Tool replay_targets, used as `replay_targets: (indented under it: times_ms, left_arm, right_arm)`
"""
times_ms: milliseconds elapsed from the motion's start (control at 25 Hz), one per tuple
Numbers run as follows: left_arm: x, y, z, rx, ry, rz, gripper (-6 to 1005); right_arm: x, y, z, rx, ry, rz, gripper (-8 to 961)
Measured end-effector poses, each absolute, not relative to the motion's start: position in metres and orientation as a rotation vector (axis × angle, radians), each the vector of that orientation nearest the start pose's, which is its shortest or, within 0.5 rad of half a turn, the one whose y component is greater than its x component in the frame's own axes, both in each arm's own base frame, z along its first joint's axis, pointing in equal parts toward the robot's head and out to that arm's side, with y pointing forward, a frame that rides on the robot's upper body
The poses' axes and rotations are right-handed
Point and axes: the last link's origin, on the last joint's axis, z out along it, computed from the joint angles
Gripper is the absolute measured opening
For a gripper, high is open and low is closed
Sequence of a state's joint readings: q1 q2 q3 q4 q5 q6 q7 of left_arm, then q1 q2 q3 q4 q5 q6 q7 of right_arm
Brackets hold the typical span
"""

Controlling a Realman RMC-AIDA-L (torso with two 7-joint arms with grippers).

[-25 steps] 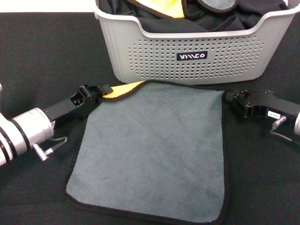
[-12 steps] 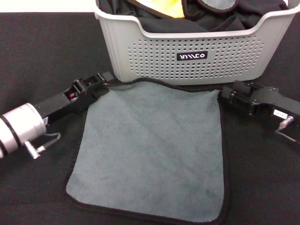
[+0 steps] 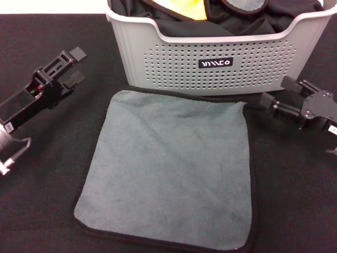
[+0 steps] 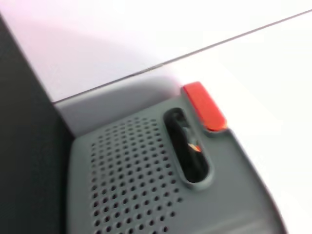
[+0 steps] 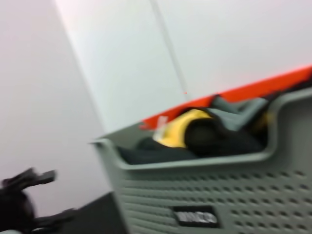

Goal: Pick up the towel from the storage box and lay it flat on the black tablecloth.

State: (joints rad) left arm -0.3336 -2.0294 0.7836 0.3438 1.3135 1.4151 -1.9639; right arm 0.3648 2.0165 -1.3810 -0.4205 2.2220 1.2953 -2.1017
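The towel [image 3: 171, 168] lies spread flat, grey side up, on the black tablecloth [image 3: 295, 200], just in front of the storage box [image 3: 210, 58]. No gripper touches it. My left gripper [image 3: 78, 65] is open and empty, raised off to the left of the towel's far left corner. At the towel's far right corner my right gripper [image 3: 276, 90] is open and holds nothing. The left wrist view shows the storage box's perforated wall [image 4: 136, 185] close up. In the right wrist view I see the storage box [image 5: 229, 190] and its label.
More cloths, black, grey and yellow [image 3: 189, 8], are heaped inside the box. A yellow cloth [image 5: 183, 129] also shows over the rim in the right wrist view. A white surface lies beyond the tablecloth's far edge [image 3: 52, 6].
Both grippers let go of the towel's far corners and drew outward and away. The folded-up yellow corner at the far left now lies flat, grey side up.
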Motion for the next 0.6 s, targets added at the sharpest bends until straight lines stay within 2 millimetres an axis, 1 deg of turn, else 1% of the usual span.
replay_targets:
  times_ms: [80,160,240,280,360,400,520,600]
  left_arm:
    - [-0.324,0.298,0.023,2.104,2.043,1.758,854]
    - [-0.317,0.292,0.027,2.259,1.868,1.785,877]
    - [-0.308,0.286,0.031,2.416,1.670,1.786,887]
    - [-0.301,0.282,0.031,2.526,1.516,1.761,885]
    - [-0.289,0.273,0.029,2.667,1.256,1.679,882]
    - [-0.281,0.266,0.026,2.738,1.077,1.610,881]
    - [-0.262,0.250,0.018,2.827,0.645,1.479,881]
    - [-0.253,0.245,0.012,2.843,0.479,1.434,881]
  right_arm:
    - [0.272,0.312,-0.017,-2.366,0.592,1.060,813]
    - [0.265,0.308,-0.011,-2.436,0.502,1.079,888]
    - [0.254,0.305,-0.002,-2.531,0.397,1.098,888]
    - [0.250,0.304,0.003,-2.569,0.365,1.108,888]
    - [0.239,0.301,0.014,-2.669,0.285,1.122,888]
    - [0.234,0.300,0.021,-2.717,0.250,1.123,888]
    - [0.220,0.296,0.035,-2.868,0.183,1.095,888]
    - [0.207,0.293,0.042,-2.960,0.111,1.080,887]
